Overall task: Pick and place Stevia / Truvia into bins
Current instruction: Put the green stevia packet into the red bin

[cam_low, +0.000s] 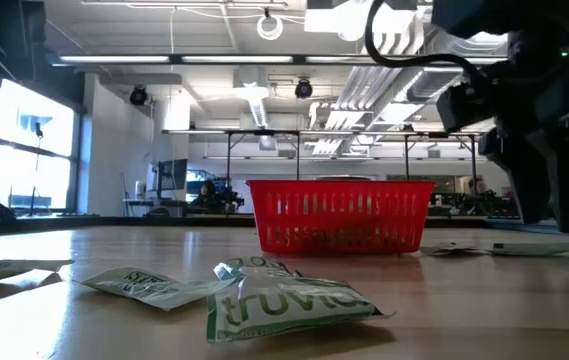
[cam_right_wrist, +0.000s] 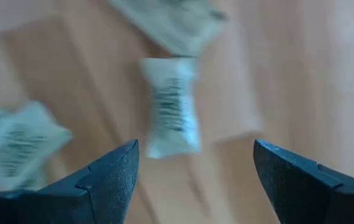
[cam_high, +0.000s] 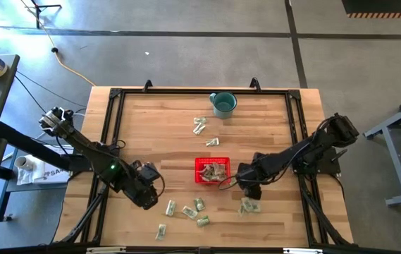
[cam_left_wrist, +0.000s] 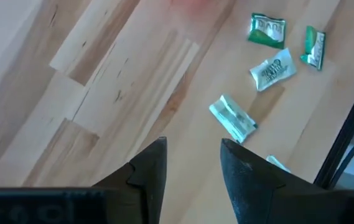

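Several Stevia / Truvia packets lie flat on the wooden table: a cluster [cam_high: 188, 209] near the front edge, a pair [cam_high: 249, 206] right of it, and others [cam_high: 200, 125] farther back. More lie in the red mesh basket [cam_high: 211, 171] at the table's middle. My left gripper [cam_high: 147, 194] hangs partly open over bare wood, left of the basket and the front cluster [cam_left_wrist: 232, 119]. My right gripper [cam_high: 251, 192] points down just right of the basket, wide open above the pair. One white packet [cam_right_wrist: 172, 115] lies below and between its fingers, untouched.
A teal mug [cam_high: 223, 104] stands at the far middle of the table. A black frame [cam_high: 112, 113] runs around the table's edges. In the low view, packets [cam_low: 284, 300] lie in the foreground before the basket [cam_low: 339, 215].
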Available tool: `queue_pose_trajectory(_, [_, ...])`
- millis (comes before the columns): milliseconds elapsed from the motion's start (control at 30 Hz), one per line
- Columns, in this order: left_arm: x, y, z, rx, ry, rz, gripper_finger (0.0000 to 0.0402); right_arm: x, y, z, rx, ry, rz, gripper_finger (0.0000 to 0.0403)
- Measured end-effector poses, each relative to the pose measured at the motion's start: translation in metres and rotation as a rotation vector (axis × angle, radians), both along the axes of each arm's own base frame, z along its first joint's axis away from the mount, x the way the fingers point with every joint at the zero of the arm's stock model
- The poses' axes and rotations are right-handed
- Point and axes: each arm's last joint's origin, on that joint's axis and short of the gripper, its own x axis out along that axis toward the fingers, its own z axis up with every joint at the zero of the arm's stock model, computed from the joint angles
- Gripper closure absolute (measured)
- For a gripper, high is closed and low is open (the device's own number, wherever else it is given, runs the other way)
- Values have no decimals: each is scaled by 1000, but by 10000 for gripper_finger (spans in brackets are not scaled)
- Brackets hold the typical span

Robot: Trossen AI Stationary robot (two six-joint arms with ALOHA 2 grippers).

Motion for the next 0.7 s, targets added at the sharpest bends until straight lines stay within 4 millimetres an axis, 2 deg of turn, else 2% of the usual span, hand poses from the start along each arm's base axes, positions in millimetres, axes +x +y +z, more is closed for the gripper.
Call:
queue_pose_trajectory(100, [-2,1,-1,8,19,21,220,-1,0,-7,35,-14,33,98])
queue_pose_trajectory(333, [-5,4,-2,38,48,41,224,-3,-4,-18,-41,-70,33,98])
queue_pose_trajectory(533, [-6,6,-3,59,57,48,225,-6,-5,-29,-29,-124,75,99])
queue_pose_trajectory(633, [-7,6,-3,57,63,65,225,-10,-7,-33,-38,-113,60,114])
queue_pose_trajectory(700, [-7,7,-3,57,67,72,225,-11,-7,-33,-45,-106,58,141])
